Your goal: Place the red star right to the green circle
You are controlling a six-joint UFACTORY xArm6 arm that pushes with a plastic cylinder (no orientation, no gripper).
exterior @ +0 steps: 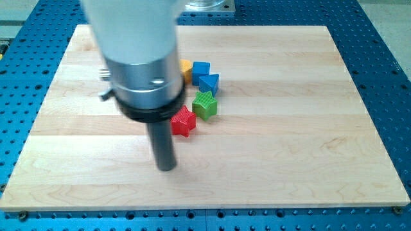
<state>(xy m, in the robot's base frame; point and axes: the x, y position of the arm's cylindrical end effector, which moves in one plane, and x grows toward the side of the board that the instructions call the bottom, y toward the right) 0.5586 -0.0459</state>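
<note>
Resting on the wooden board [289,160], my tip [166,168] stands at the lower end of the dark rod, below the wide grey body of the arm [138,58] that fills the view's upper left. No jaws belong to this rod, so nothing is apart, together or clamped; the tip touches no block.

Up and to the view's right of the tip lies the red star [183,122], near but apart from it, with bare wood between. The star's left edge sits close to the black ring of the arm as seen from this angle. Just beside the star, to its upper right, is the green block [205,105], which looks star-like and ridged rather than round; the two seem to touch or nearly touch.

Above the green block stands a blue triangle [209,83], and just above that a blue cube [201,68]. A yellow block [185,68] peeks out to the cube's left, mostly hidden behind the arm, its shape unclear.

A blue perforated table [385,64] surrounds the board.
</note>
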